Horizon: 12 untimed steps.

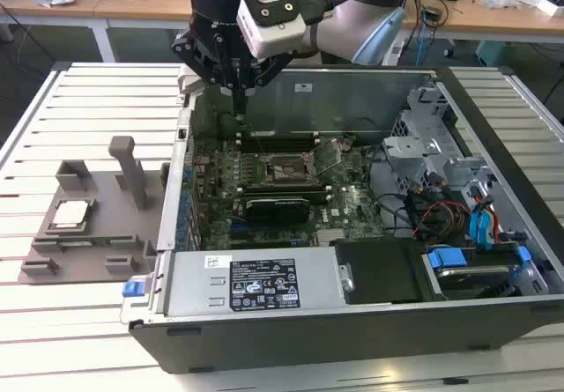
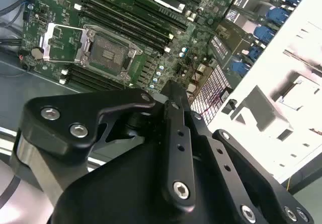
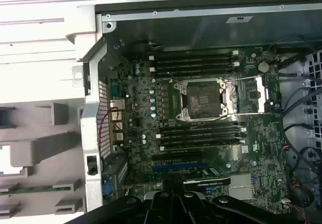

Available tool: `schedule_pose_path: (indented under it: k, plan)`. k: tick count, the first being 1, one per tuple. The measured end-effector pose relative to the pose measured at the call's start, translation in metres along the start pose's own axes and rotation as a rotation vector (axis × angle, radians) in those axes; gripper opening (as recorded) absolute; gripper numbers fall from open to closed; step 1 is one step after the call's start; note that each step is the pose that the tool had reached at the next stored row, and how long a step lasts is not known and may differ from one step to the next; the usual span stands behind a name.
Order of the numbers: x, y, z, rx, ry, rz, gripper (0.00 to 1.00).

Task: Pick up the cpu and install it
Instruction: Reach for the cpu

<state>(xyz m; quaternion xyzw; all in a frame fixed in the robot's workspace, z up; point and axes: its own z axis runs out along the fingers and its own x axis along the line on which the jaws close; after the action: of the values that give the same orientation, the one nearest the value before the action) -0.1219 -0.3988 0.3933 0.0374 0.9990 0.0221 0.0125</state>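
Claw (image 1: pixel 239 103) of the arm hangs above the far corner of the open computer case (image 1: pixel 352 326), on the exterior view's left side, with its tips just over the far edge of the motherboard (image 1: pixel 220 181). The cpu (image 1: pixel 70 214) is well apart from it. It lies flat, silver side up, in a square seat of the grey fixture (image 1: pixel 106 255) on the slatted white table (image 1: pixel 53 339). This is outside the case, nearer than the claw and further to the exterior view's left. Just in front of the cpu a green memory stick (image 1: pixel 88 240) lies in a slot of the same fixture. The claw's two fingers are brought together into one thin point; they grip nothing and touch nothing. Inside the case, from near to far, come the grey power supply box (image 1: pixel 256 282), then a black card (image 1: pixel 278 207), then the cpu socket (image 1: pixel 280 170). The socket stands open, with its metal frame (image 3: pixel 262 90) swung aside and its dark contact field bare. Both wrist views show this socket (image 3: pixel 204 99) (image 2: pixel 108 50) between rows of black memory slots. In both wrist views the claw (image 3: pixel 173 189) (image 2: pixel 173 90) is seen from behind, so its black links cover the tips and the meeting of the pads is hard to make out. The arm above the claw is cut off by the top edge of the exterior view.
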Motion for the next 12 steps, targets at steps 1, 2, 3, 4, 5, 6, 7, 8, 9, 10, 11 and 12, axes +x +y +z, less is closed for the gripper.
schedule_pose_path:
  k: [1,2,3,4,5,6,7,8,9,10,11,12]
  plan:
    - [0.0000,0.0000,0.0000,0.0000,0.0000,0.000,0.11]
    - [0.0003,0.0000,0.0000,0.0000,-0.0001,0.000,0.11]
    - [0.0012,-0.0001,0.0000,-0.0001,-0.0001,0.000,0.11]
    - [0.0020,-0.0002,0.0000,0.0000,0.0000,0.000,0.11]
    - [0.0042,-0.0003,-0.0001,0.0000,0.0000,0.000,0.11]
    - [0.0051,-0.0004,-0.0001,0.0000,0.0000,0.000,0.11]
    - [0.0057,-0.0004,-0.0001,-0.0001,-0.0001,0.000,0.11]
    - [0.0073,-0.0006,-0.0002,0.0000,0.0000,0.000,0.11]
    - [0.0085,-0.0006,-0.0002,0.0000,0.0000,0.000,0.11]
    - [0.0095,-0.0007,-0.0003,0.0000,0.0000,0.000,0.11]
    - [0.0101,-0.0008,-0.0003,0.0000,0.0000,0.000,0.11]
    - [0.0111,-0.0009,-0.0003,0.0001,0.0000,0.000,0.11]
